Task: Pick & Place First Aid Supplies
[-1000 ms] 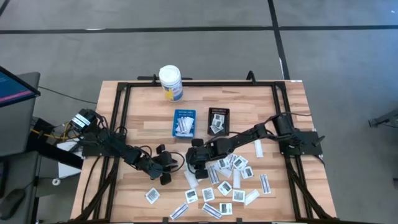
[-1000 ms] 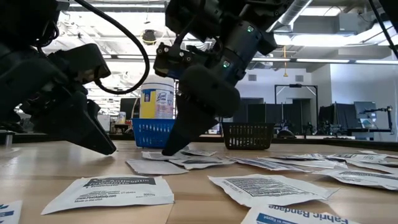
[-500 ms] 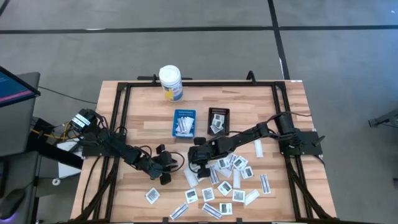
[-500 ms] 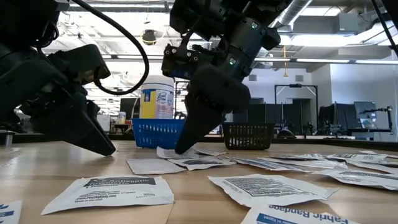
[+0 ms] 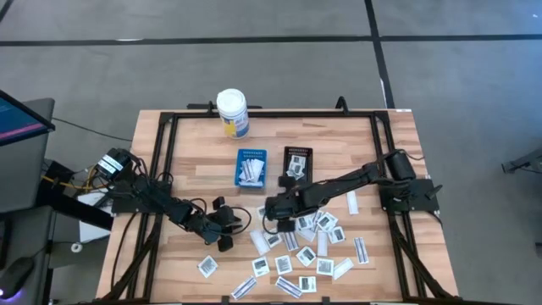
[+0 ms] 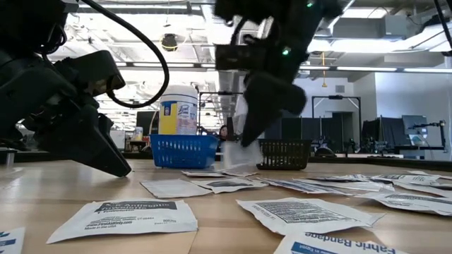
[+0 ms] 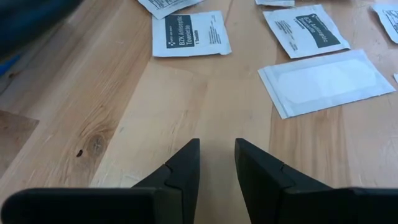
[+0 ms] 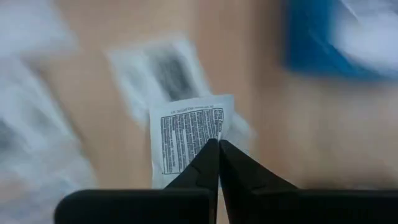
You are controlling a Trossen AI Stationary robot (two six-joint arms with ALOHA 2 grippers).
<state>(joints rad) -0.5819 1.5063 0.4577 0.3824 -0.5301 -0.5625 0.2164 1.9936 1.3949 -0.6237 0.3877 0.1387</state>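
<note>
Many white first aid packets lie flat on the wooden table, near its front edge at the middle and right. My right gripper hangs above them, just near of the blue tray, shut on one squarish packet with dark print. In the low view that packet shows pale below the right gripper. My left gripper waits low over bare wood at the left of the pile, open, with nothing between its fingers. My right gripper pinches the printed packet between its two fingertips at one edge, close to a corner. The fingers slant steeply down from above. The packet is lifted clear of the table and hangs flat below the fingertips.
A black tray stands to the right of the blue one, both holding packets. A white bottle with a yellow label stands near the far edge. A black frame runs around the table's edges. Bare wood lies at the far left and far right.
My right gripper has shut on one printed packet from the pile, then risen and gone a little toward the trays, tipping as it went. The packet has been lifted clear of the table. The other packets lie as before.
</note>
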